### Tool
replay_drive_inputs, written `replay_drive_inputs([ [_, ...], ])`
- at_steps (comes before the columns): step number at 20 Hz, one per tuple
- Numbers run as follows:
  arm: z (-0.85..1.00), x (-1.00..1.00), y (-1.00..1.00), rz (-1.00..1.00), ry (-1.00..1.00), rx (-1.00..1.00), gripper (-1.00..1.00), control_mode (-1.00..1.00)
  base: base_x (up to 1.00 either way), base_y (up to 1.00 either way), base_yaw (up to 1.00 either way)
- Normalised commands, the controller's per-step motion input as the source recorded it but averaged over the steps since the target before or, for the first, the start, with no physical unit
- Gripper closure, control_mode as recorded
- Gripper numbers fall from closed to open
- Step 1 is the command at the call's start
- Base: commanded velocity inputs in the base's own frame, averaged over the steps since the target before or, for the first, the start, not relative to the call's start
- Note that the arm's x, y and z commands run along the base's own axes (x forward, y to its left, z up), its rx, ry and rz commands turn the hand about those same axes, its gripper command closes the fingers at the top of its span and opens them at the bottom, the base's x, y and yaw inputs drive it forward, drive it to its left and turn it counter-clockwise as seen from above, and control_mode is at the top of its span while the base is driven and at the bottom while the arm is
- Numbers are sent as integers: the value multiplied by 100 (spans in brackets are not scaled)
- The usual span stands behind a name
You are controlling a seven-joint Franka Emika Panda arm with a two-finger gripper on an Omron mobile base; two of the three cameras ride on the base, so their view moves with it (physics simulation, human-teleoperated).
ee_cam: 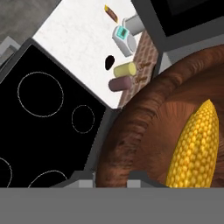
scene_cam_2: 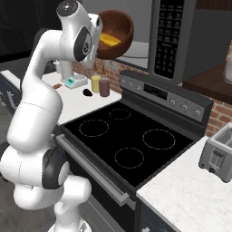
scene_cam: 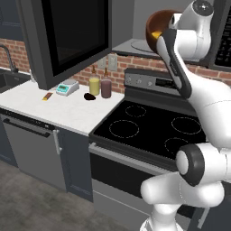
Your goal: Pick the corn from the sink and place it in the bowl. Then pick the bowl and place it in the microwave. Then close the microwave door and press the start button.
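Bowl point(scene_cam_2: 118, 28) is up in the air at the microwave point(scene_cam: 135, 45) mouth, carried by the end effector point(ee_cam: 110, 178). The jaws stand narrow, 1 tip on each side of the bowl's rim wall, so it is gripping the bowl by the rim. Corn point(ee_cam: 194, 146) is inside the bowl.

Key relation: in the right base view the cavity floor shows just past the bowl at about 3 o'clock, its light grey turntable point(scene_cam_2: 136, 49) peeking out under the bowl's far side. In the left base view the bowl point(scene_cam: 159, 28) sits above the turntable point(scene_cam: 142, 45), which lies at roughly 7 o'clock from it. The bowl is tilted, mouth toward the arm, so it looks only partway in; next move probably pushes further in and levels it before letting go. Risk as I judge it: the tilt could let the corn slide out.

Corn long axis in the hand view runs from 12 to 6 o'clock, leaning slightly right at the top, lying along the bowl's inner wall.

Door point(scene_cam: 67, 36) hangs open, at 9 o'clock from the bowl in the left base view, well apart from it.

Looks: bowl reddish-brown, wood-grained, deep, smooth curve. Corn bright yellow, kernelled, tapered tip.
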Motion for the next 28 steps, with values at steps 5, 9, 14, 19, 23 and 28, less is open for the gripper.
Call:
replay_drive_inputs([
  [5, 0, 56, -3, 0, 0, 0, 100, -100, 0, 0, 0],
  [9, 0, 59, -11, 0, 0, 0, 100, -100, 0, 0, 0],
  [14, 0, 56, -21, 0, 0, 0, 100, -100, 0, 0, 0],
  [19, 0, 57, -21, 0, 0, 0, 100, -100, 0, 0, 0],
  [23, 0, 55, -16, 0, 1, 0, 100, -100, 0, 0, 0],
  [28, 0, 43, -8, 0, 2, 0, 100, -100, 0, 0, 0],
])
